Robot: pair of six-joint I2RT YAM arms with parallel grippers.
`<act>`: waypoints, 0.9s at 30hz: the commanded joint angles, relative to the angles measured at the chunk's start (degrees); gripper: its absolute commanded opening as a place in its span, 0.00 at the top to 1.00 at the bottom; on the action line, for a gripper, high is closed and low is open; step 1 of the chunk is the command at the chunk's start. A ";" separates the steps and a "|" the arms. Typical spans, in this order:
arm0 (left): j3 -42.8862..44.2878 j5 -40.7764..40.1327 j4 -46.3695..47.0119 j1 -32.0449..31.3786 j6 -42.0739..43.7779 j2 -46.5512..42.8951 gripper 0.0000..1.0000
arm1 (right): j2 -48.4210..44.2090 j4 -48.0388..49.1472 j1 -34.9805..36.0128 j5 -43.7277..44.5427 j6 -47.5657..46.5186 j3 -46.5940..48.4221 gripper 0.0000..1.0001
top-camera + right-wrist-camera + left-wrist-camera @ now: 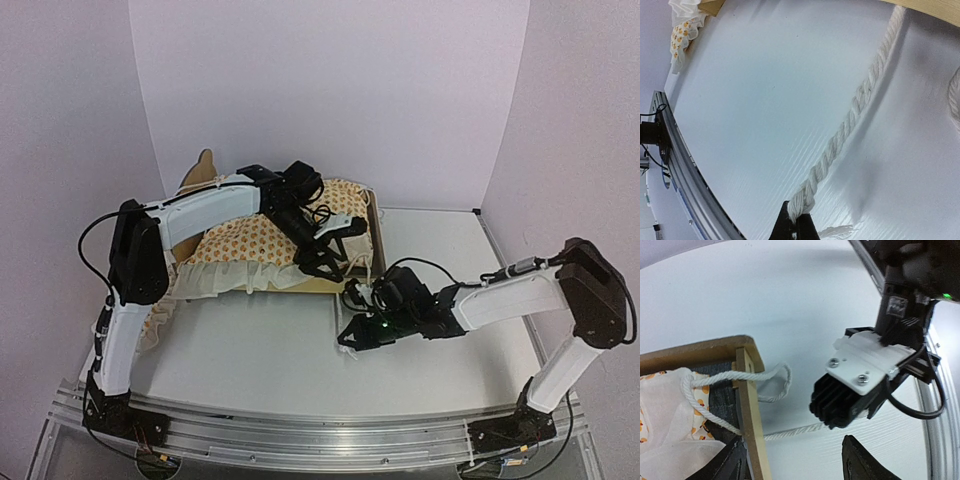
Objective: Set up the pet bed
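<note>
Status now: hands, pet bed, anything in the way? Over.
Left hand open at pet bed corner. Right hand shut on white rope end. Rope loop hangs over the corner rail beside left hand.

No readable text, label, brand, number or sign on anything in three views.

One wooden bed frame (377, 232), one ruffled bedding piece (255, 240), one white rope (850, 120), two robot arms (200, 215) (510, 300)

White surface (250, 345), faintly ribbed in the wrist views. Silver metal rail (330, 438) runs along its near edge. Plain pale backdrop walls (330, 90) stand far, left and right.
</note>
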 commanded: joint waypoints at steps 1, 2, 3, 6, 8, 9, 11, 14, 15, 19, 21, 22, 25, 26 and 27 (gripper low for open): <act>4.12 8.69 -9.19 -0.60 3.40 -5.79 0.35 | -7.08 -11.84 -0.93 -6.87 1.06 0.74 1.00; 4.06 8.76 -10.29 -0.59 4.10 -6.11 0.35 | -7.90 -12.99 -1.07 -7.94 0.58 1.10 1.00; 3.38 8.36 -11.03 -0.53 4.65 -6.88 0.35 | -9.30 -14.21 -1.14 -10.37 0.06 1.72 1.00; -0.62 5.58 -10.40 0.01 5.38 -9.20 0.35 | -11.97 -21.65 -1.41 -16.43 -2.92 5.52 1.00; -4.39 3.93 -7.89 0.44 5.07 -11.26 0.36 | -14.15 -26.72 -1.61 -20.28 -5.24 8.09 1.00; -6.01 3.04 -6.24 0.59 4.93 -12.20 0.36 | -15.28 -28.75 -1.78 -21.76 -5.98 9.10 1.00; -8.71 1.81 -2.87 0.63 5.04 -14.00 0.38 | -17.58 -30.67 -2.66 -24.49 -6.57 10.18 1.00; -13.13 0.98 2.37 0.62 6.77 -16.71 0.41 | -19.88 -31.24 -4.85 -26.20 -6.13 12.37 1.00; -15.20 0.95 4.81 0.63 7.45 -17.74 0.41 | -20.16 -31.24 -5.63 -26.06 -5.77 13.00 1.00; -22.64 3.72 14.75 0.21 9.52 -20.96 0.38 | -19.27 -31.16 -9.26 -26.38 -4.54 15.57 1.00; -25.48 5.31 20.41 -0.33 8.27 -21.67 0.34 | -18.15 -31.15 -10.43 -27.31 -4.01 17.41 1.00; -26.32 6.26 24.03 -0.61 7.15 -21.66 0.33 | -17.52 -31.18 -10.93 -27.71 -3.92 18.56 1.00; -27.25 7.66 31.36 -1.53 1.49 -20.78 0.28 | -15.78 -31.08 -11.97 -27.79 -2.79 21.40 1.00; -27.45 8.01 33.92 -1.88 0.08 -20.45 0.27 | -15.11 -31.02 -12.22 -27.73 -2.52 21.89 1.00; -27.67 8.36 35.65 -2.20 -1.00 -20.26 0.27 | -14.56 -30.91 -12.29 -27.91 -2.50 22.27 1.00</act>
